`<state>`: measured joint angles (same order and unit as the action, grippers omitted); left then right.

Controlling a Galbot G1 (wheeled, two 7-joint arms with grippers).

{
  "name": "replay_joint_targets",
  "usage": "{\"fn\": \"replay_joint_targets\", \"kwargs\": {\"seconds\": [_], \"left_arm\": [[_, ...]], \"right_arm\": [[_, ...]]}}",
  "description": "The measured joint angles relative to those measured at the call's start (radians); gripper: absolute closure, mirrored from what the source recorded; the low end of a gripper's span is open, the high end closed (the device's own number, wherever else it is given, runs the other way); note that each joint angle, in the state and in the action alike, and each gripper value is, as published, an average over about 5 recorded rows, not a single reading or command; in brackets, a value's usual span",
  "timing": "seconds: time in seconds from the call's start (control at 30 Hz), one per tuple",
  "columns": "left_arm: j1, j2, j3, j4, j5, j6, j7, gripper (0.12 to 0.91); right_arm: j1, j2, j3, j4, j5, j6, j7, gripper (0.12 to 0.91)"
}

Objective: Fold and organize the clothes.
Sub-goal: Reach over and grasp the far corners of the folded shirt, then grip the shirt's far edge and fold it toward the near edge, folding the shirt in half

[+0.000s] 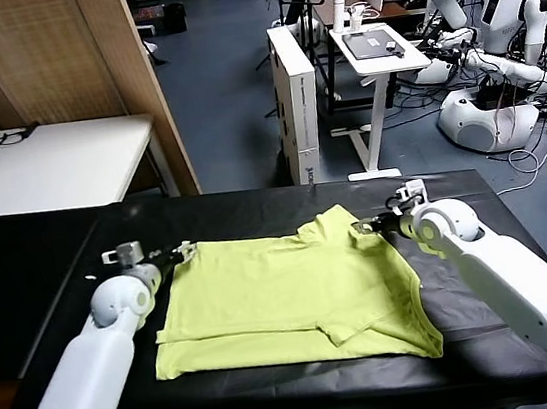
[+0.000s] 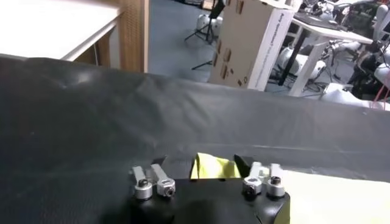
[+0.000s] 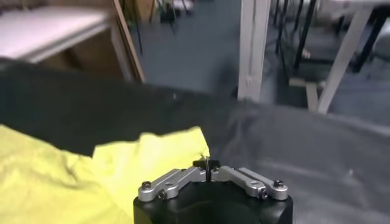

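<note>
Left claw (image 1: 187, 248) pinching T-shirt (image 1: 286, 299) far corner, right claw (image 1: 365, 225) likewise — far edge

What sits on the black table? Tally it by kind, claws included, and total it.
Lime T-shirt: 1, partly folded on the black tablecloth
Robot claws: 2, left claw and right claw, each shut on a far corner of the shirt
Total: 3

Blue-grey floor (image 1: 228, 89) (cluttered), white side table (image 1: 46, 164), wooden partition (image 1: 52, 57).
</note>
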<state>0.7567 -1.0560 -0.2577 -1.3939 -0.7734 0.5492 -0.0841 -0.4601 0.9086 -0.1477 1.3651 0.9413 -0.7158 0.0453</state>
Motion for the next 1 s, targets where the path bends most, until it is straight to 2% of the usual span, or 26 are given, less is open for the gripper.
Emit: {"fn": "replay_joint_targets", "kwargs": {"seconds": [0.3, 0.53, 0.7, 1.0], "left_arm": [[-0.001, -0.001, 0.003, 0.003, 0.002, 0.003, 0.005, 0.850], [-0.001, -0.001, 0.006, 0.002, 0.003, 0.003, 0.006, 0.850], [0.000, 0.001, 0.004, -0.008, 0.000, 0.006, 0.004, 0.852], [0.030, 0.034, -0.015, -0.078, -0.033, 0.005, -0.003, 0.861]], "right_arm": [[-0.003, 0.002, -0.001, 0.001, -0.010, 0.022, -0.008, 0.886], [-0.018, -0.007, 0.022, 0.035, -0.017, 0.110, -0.010, 0.886], [-0.042, -0.025, 0.051, 0.082, -0.029, 0.159, -0.016, 0.886], [-0.131, -0.088, 0.135, 0.203, -0.024, 0.164, -0.027, 0.886]]}}
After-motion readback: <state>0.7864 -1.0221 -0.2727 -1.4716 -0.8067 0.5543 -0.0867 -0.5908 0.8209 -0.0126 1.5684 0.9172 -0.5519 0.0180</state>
